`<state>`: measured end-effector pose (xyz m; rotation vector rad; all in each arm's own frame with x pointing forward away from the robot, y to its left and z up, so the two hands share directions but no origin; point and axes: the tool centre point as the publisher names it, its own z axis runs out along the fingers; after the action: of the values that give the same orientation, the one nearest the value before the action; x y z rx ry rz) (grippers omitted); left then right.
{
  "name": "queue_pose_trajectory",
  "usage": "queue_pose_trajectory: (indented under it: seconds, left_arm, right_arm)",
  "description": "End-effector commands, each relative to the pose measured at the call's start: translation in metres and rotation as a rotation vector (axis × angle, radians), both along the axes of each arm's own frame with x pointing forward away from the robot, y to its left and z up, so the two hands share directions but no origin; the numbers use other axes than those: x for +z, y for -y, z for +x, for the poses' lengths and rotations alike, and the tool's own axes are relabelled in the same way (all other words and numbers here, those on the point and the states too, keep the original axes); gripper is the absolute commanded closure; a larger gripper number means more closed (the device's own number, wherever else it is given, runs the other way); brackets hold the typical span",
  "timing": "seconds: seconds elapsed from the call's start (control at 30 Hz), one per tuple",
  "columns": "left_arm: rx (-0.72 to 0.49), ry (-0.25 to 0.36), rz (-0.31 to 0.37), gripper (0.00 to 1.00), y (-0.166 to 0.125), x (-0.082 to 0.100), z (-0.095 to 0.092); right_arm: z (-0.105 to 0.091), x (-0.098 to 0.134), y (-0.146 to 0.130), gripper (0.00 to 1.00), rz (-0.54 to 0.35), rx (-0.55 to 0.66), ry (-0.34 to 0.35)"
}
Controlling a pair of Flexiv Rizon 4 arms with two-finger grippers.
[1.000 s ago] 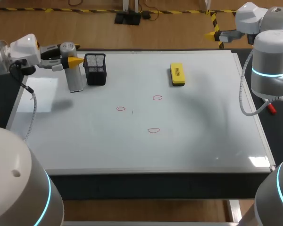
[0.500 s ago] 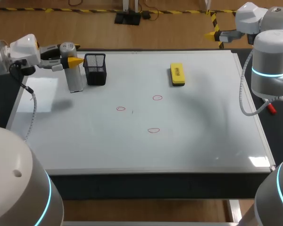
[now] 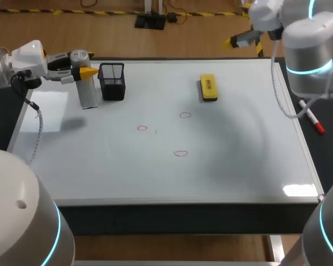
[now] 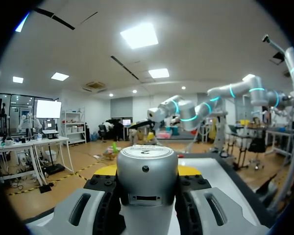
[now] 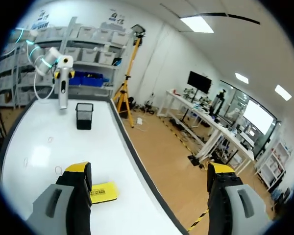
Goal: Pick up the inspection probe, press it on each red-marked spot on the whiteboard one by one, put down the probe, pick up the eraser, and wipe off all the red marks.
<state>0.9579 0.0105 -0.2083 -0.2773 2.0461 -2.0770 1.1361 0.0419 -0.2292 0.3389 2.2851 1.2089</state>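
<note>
So the left gripper (image 3: 82,67) is clamped on the one probe (image 3: 88,93), a silver cylinder standing upright on the board (image 3: 238,166) near its far left corner. The left wrist view backs that up. The probe's round cap sits right between the fingers (image 4: 81,210), with a dark pad pressed to it on each side. Just ahead of those fingertips is a single black mesh holder (image 3: 112,82). It's close beside the probe but not touching it, as far as I can see.

The right gripper (image 5: 149,169) is released, fingers spread wide with nothing between them. It hangs high, out past the board's far edge near the right corner. In its wrist view the one yellow eraser (image 3: 208,87) shows down below, in the gap between the fingers and close up against one of them. It's lying flat on the board. The holder and the gripped probe are way ahead of those fingers, at the other end of the board.

I count three red marks (image 3: 185,114), all small ovals in the middle of the board, well apart from both grippers. They sit between the probe's end and the eraser's end, and nothing touches any of them. The eraser is nearest to the mark furthest back.

One more thing: a single marker (image 3: 312,119) with a red cap lies off the board on the dark strip by its right edge, near the right arm.
</note>
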Motion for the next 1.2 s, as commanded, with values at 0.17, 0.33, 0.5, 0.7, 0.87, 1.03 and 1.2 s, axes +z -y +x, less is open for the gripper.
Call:
queue_pose_trajectory:
  seconds: [0.17, 0.33, 0.5, 0.7, 0.87, 1.03, 1.2]
  left_arm:
    - [0.003, 0.001, 0.001, 1.0, 0.0, 0.001, -0.001]
    - [0.003, 0.001, 0.001, 1.0, 0.0, 0.001, -0.001]
    - [0.003, 0.001, 0.001, 1.0, 0.0, 0.001, -0.001]
    - [0.003, 0.001, 0.001, 1.0, 0.0, 0.001, -0.001]
    - [0.003, 0.001, 0.001, 1.0, 0.0, 0.001, -0.001]
    - [0.003, 0.001, 0.001, 1.0, 0.0, 0.001, -0.001]
    - [0.003, 0.001, 0.001, 1.0, 0.0, 0.001, -0.001]
  right_arm:
    - [-0.001, -0.017, -0.026, 0.0, -0.798, 0.521, -0.111]
    - [-0.017, -0.035, -0.038, 0.0, -0.978, 0.693, -0.068]
    - [-0.03, -0.059, -0.044, 0.0, -1.153, 0.821, -0.005]
    - [-0.037, -0.069, -0.048, 0.0, -1.249, 0.897, 0.032]
    - [-0.039, -0.075, -0.045, 0.0, -1.36, 0.87, 0.046]
    - [-0.039, -0.075, -0.045, 0.0, -1.36, 0.87, 0.046]
    - [-0.039, -0.075, -0.045, 0.0, -1.36, 0.87, 0.046]
